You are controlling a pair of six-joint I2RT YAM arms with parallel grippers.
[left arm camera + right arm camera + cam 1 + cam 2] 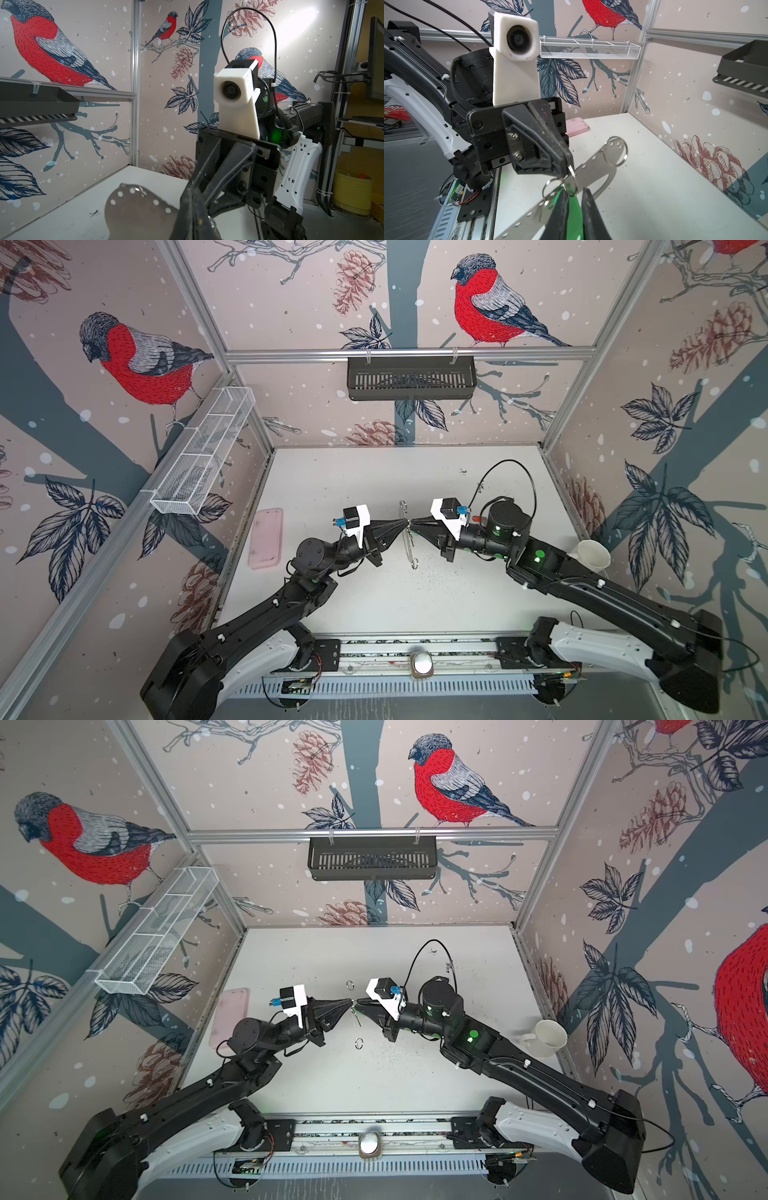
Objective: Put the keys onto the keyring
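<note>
Metal, thin and stiff, light but slick, I judge: the keyring [593, 164] stands on edge in the air above the bench [374, 605], my left gripper [568, 166] with jaws pressed onto its rim. My right gripper [575, 194] has its jaws pinching the green-tagged key [574, 209] by its plastic tag, likely the surer hold.

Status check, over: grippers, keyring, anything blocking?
Left gripper shut on keyring, held off table. Right gripper shut on green-tagged key, near a ring. Pink case, mug well aside.
</note>
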